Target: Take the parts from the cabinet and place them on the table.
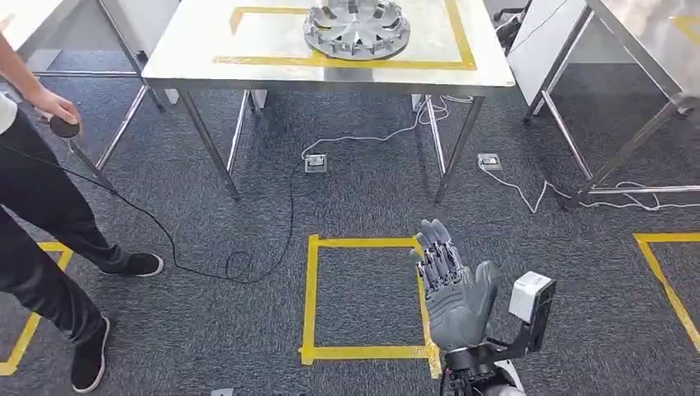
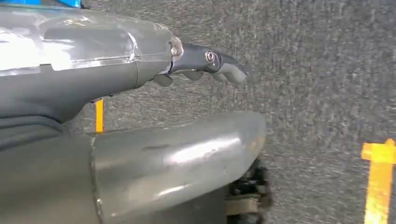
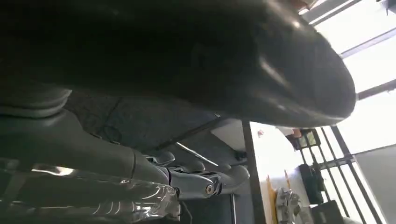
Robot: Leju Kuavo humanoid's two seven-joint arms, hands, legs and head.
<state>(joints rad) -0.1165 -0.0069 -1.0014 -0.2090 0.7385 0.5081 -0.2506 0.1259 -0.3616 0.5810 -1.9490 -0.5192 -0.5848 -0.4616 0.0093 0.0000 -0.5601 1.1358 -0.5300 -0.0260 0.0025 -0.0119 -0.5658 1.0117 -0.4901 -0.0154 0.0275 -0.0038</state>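
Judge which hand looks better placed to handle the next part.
Right, tentatively: the right hand is raised in front, fingers apart, holding nothing. The left hand hangs over carpet. One metal part sits on the table.

Bright even daylight; table glares, right wrist view dark and backlit.

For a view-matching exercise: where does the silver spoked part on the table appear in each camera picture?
Head view: silver spoked part at top centre, on the table, inside yellow tape.
Left wrist view: not in it.
Right wrist view: probably the small silvery shape at lower right; too small to be sure.
Shared landmark: the yellow tape, a strip beside that shape.
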